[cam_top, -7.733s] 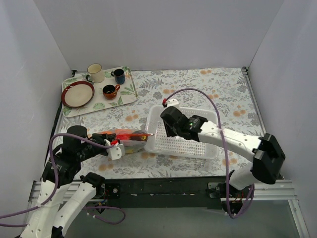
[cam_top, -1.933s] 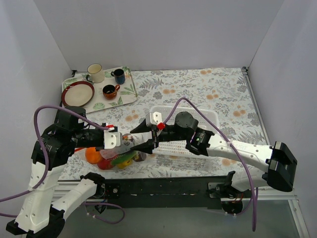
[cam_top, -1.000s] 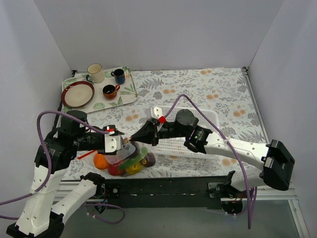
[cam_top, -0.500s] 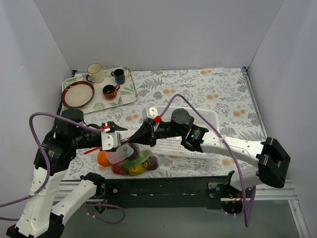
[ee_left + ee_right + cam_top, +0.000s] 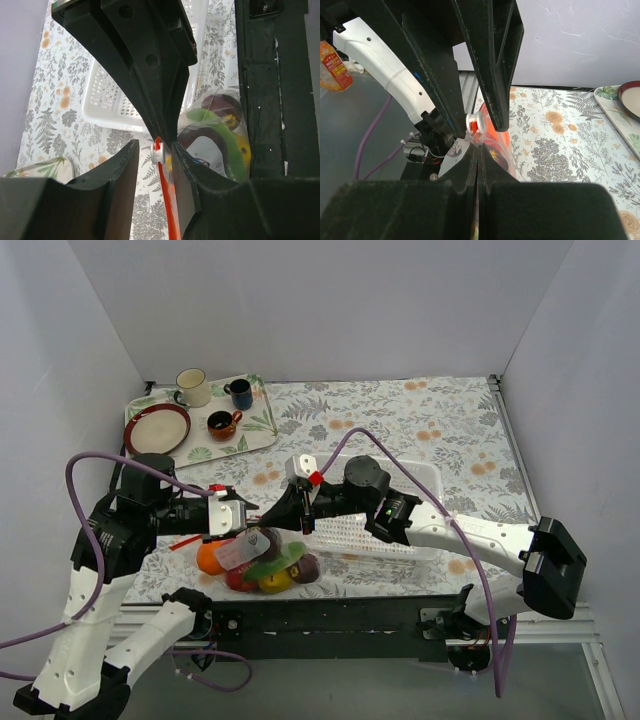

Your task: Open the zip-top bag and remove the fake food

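Observation:
The clear zip-top bag [image 5: 262, 558] hangs over the table near its front edge, full of fake food: orange [image 5: 209, 558], green [image 5: 280, 556], maroon [image 5: 306, 566], yellow and red pieces. Both grippers meet at its top corner. My right gripper [image 5: 267, 524] is shut on the plastic just beneath the white slider [image 5: 474, 125], as the right wrist view [image 5: 478, 147] shows. My left gripper [image 5: 153, 146] straddles the slider [image 5: 158, 152] with a gap on one side; the orange-red zipper strip [image 5: 168, 200] runs down between its fingers.
The white mesh basket [image 5: 420, 540] stands right of the bag, under my right forearm. A leaf-patterned tray [image 5: 255, 435] at the back left carries a red-rimmed plate [image 5: 157, 429] and three mugs. The black front rail [image 5: 330, 618] lies just below the bag.
The bag was already held up earlier. The right gripper has come from the basket to the bag's mouth. Over the last second both grippers barely moved.

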